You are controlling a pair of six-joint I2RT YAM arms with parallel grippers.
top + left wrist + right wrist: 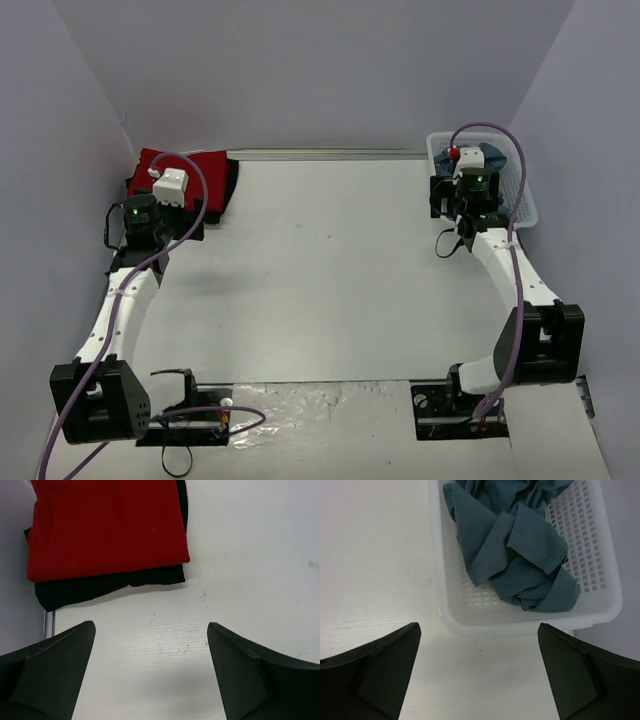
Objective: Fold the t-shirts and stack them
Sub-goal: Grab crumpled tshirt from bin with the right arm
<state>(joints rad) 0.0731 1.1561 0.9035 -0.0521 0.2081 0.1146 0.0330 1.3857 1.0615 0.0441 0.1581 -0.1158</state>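
Lab booth: plain walls point(300, 70) enclosing a white table point(320, 280).

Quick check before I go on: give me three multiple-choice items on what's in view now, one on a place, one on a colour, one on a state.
1. The teal t-shirt lies:
A. in the white basket
B. on the red t-shirt
C. in the left gripper

2. The shirt under the red t-shirt is:
A. white
B. teal
C. black

3. The left gripper and the right gripper are:
A. both shut on cloth
B. both open, holding nothing
C. one open, one shut

Answers:
1 A: the right wrist view shows it crumpled inside the lattice walls.
2 C: the black t-shirt sticks out below and beside the red one.
3 B: in each wrist view the fingers stand wide apart with nothing between them.
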